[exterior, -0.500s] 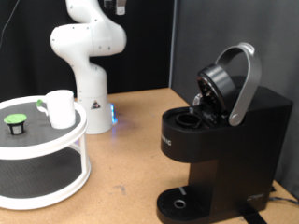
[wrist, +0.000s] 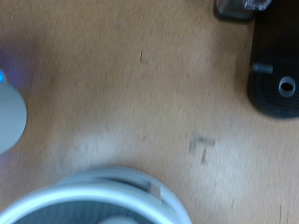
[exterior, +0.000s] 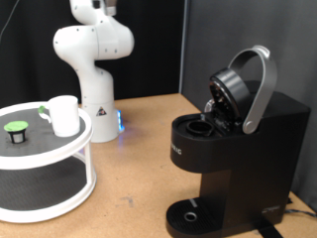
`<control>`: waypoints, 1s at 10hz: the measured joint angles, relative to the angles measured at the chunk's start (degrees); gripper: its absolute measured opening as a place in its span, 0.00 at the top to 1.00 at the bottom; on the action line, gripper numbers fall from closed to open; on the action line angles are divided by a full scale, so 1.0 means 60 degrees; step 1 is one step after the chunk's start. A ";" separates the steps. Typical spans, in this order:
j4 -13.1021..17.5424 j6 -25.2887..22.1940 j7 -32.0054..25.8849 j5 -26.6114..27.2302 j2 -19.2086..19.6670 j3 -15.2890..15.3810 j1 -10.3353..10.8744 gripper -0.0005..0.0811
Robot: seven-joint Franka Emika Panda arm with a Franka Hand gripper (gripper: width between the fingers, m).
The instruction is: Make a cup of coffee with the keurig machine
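Still upright, cup [exterior: 64, 115], handle leftward

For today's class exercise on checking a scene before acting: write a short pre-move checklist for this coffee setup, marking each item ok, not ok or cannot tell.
1. Keurig machine lid raised: ok.
2. Pod in the open brew chamber: cannot tell.
3. Pod still on the white stand: ok, so not loaded.
4. Cup on the drip base: not ok, it stands on the stand.
5. Gripper visible: not ok, not in either view.
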 joint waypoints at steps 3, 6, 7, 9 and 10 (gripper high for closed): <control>-0.0007 -0.0020 -0.0206 -0.0563 -0.0161 -0.0502 -0.0391 0.01; -0.0031 -0.0096 -0.0388 -0.0692 -0.0155 -0.0540 -0.0391 0.01; -0.0032 -0.0098 -0.0639 -0.0926 -0.0156 -0.0689 -0.0413 0.01; -0.0021 -0.0097 -0.1218 -0.1219 -0.0166 -0.1263 -0.0549 0.01; -0.0006 -0.0074 -0.1471 -0.1338 -0.0167 -0.1585 -0.0633 0.01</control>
